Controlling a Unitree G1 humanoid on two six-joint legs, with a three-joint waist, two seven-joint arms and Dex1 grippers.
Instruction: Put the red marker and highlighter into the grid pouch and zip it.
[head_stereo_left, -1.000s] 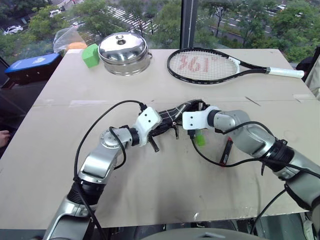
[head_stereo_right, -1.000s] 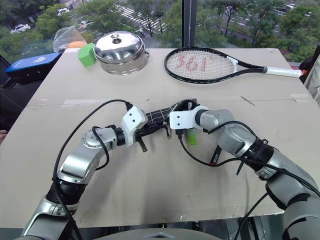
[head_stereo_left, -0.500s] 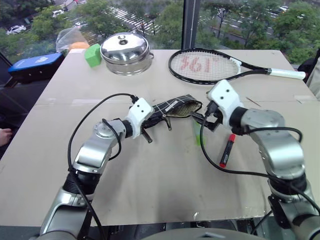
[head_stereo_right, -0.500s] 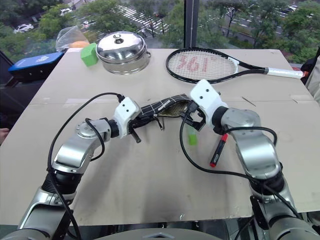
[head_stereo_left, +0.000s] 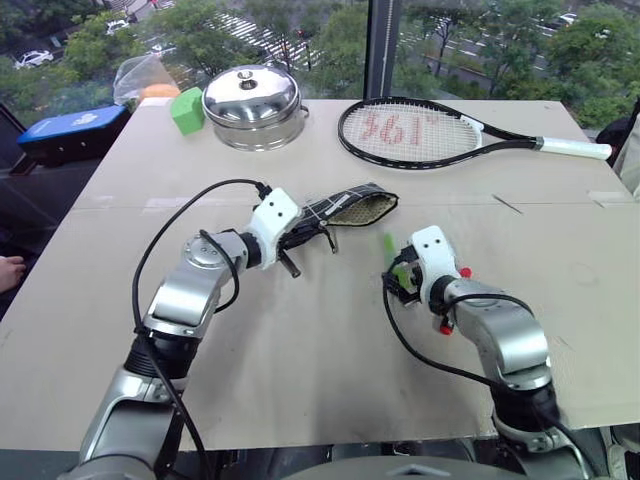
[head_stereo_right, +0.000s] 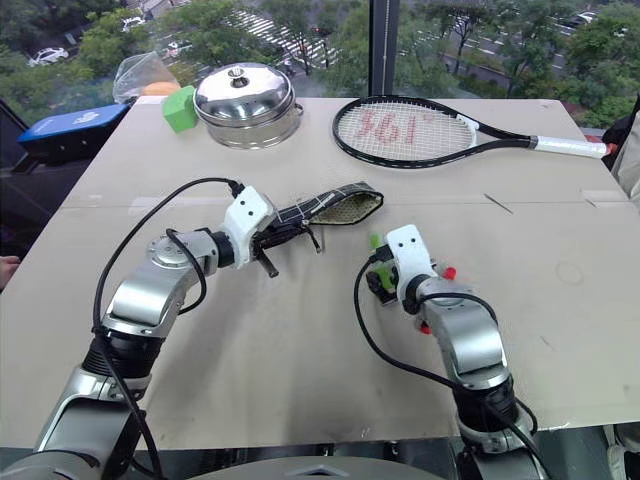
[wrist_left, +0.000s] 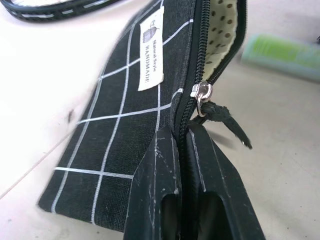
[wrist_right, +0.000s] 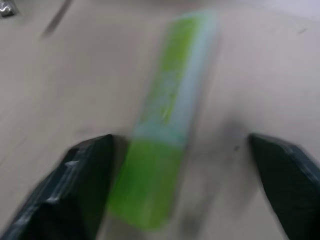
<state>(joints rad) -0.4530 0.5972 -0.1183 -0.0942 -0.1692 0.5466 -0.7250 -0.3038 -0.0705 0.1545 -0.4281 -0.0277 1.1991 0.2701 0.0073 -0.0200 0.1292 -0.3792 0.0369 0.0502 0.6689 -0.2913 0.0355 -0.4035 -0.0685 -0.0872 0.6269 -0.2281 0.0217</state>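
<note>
The grid pouch (head_stereo_left: 345, 207) lies on the table with its mouth gaping, showing a cream dotted lining. My left gripper (head_stereo_left: 297, 232) is shut on the pouch's zipper edge, just behind the zipper pull (wrist_left: 202, 92). The light-green highlighter (wrist_right: 170, 115) lies flat on the table. My right gripper (wrist_right: 180, 141) is low over it and open, with one finger on each side and neither touching. The red marker (head_stereo_left: 464, 272) lies just right of my right wrist and is mostly hidden by it. The highlighter (wrist_left: 285, 52) also lies beyond the pouch mouth in the left wrist view.
At the back stand a steel pot with lid (head_stereo_left: 252, 100), a green cube (head_stereo_left: 184, 110) and a tennis racket (head_stereo_left: 420, 130). A blue object (head_stereo_left: 70, 130) sits off the table's left corner. A person's hand (head_stereo_left: 8, 270) shows at the left edge.
My right gripper came away from the pouch mouth, rolled over and dropped toward me until it straddled the highlighter. My left gripper carried the pouch end slightly left.
</note>
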